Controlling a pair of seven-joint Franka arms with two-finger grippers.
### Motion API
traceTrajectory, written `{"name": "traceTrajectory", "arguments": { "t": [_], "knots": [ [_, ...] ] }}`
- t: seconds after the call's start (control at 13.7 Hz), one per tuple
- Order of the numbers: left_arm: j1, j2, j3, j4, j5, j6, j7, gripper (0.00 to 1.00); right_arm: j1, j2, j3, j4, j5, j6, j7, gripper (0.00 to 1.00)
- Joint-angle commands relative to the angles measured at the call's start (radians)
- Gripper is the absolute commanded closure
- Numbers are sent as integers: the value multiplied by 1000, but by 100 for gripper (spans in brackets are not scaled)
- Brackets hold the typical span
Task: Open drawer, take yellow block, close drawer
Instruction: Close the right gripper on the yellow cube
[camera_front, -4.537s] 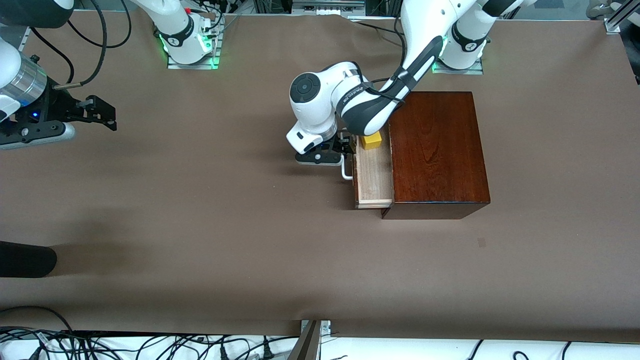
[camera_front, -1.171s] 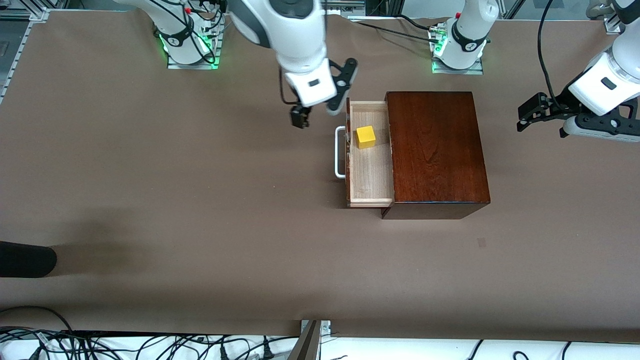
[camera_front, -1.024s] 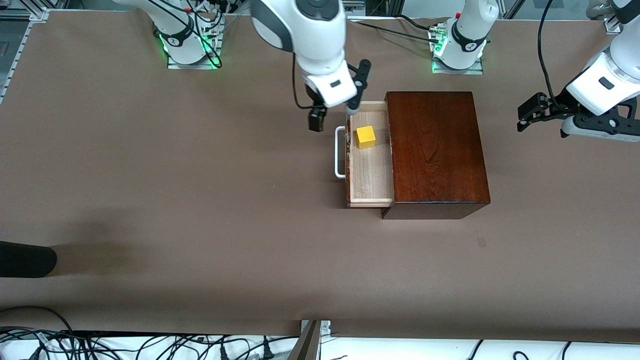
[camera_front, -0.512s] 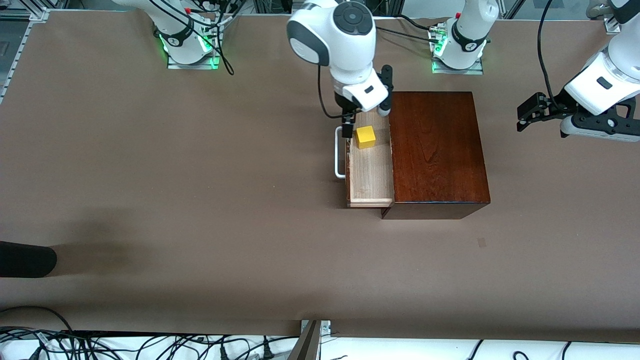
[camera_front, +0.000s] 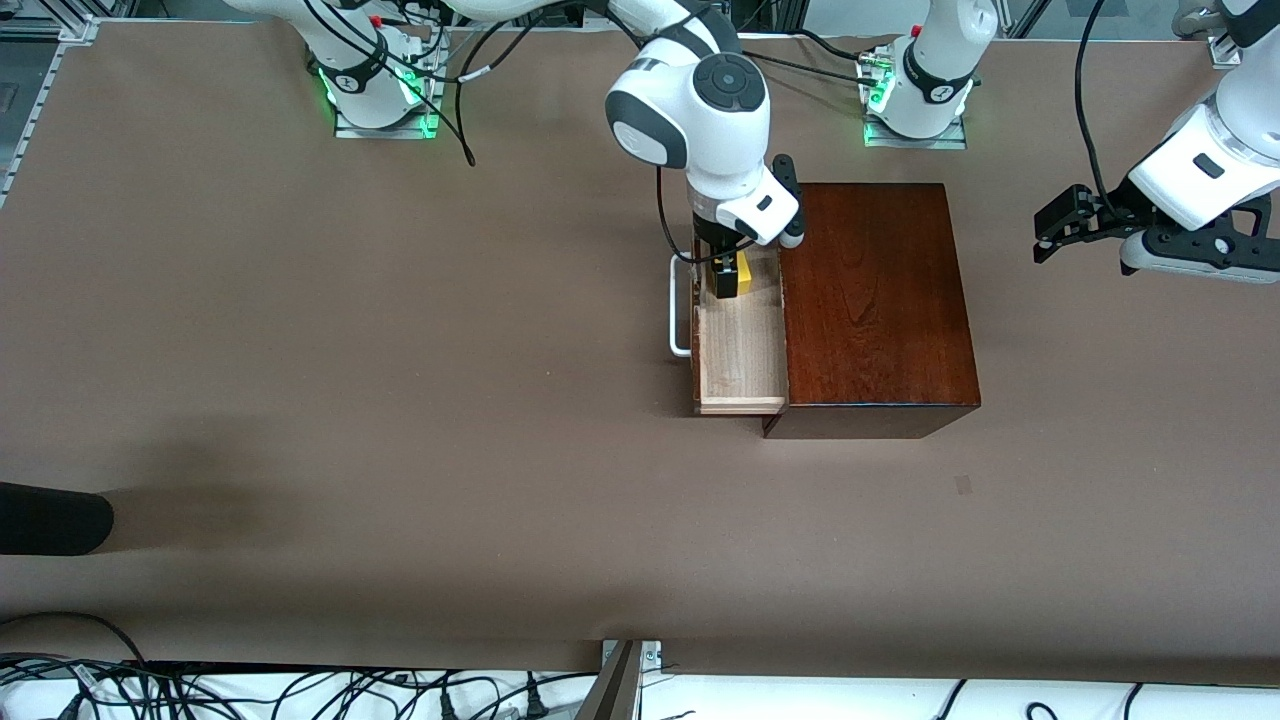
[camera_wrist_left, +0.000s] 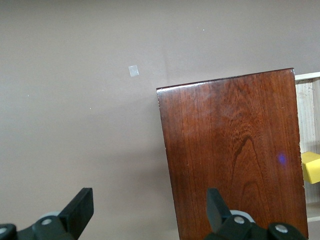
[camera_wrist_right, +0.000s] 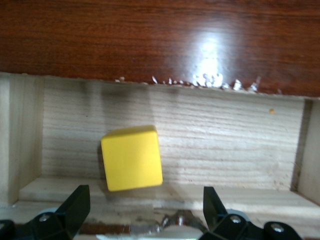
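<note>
Open drawer of the wooden box: yellow block lies inside. Right gripper, fingers spread, hangs above it. Block likely light, rigid, smooth; grasp opposite flat faces. Left gripper waits, released, beside the box.

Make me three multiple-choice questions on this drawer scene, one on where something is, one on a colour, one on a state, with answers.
1. Where is the yellow block?
A. on top of the wooden box
B. inside the drawer
C. on the bare table

2. What colour is the drawer's handle?
A. white
B. black
C. red

3. How is the right claw?
A. shut on the block
B. shut on the handle
C. open over the block

Answers:
1 B: the block sits on the pale floor of the drawer, pulled out of the wooden box.
2 A: a white bar on the drawer's front.
3 C: both fingers stand wide apart, touching nothing. The left claw waits, open, over the table's left-arm end.
</note>
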Motion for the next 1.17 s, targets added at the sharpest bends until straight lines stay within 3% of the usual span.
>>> {"name": "traceTrajectory", "arguments": {
  "t": [0.0, 1.1],
  "knots": [
    [-4, 3, -1, 18, 21, -15, 15, 0, 21, 31, -8, 44, -17, -5, -12, 0],
    [-4, 3, -1, 18, 21, -15, 15, 0, 46, 82, -11, 43, -15, 6, 12, 2]
  ]
}}
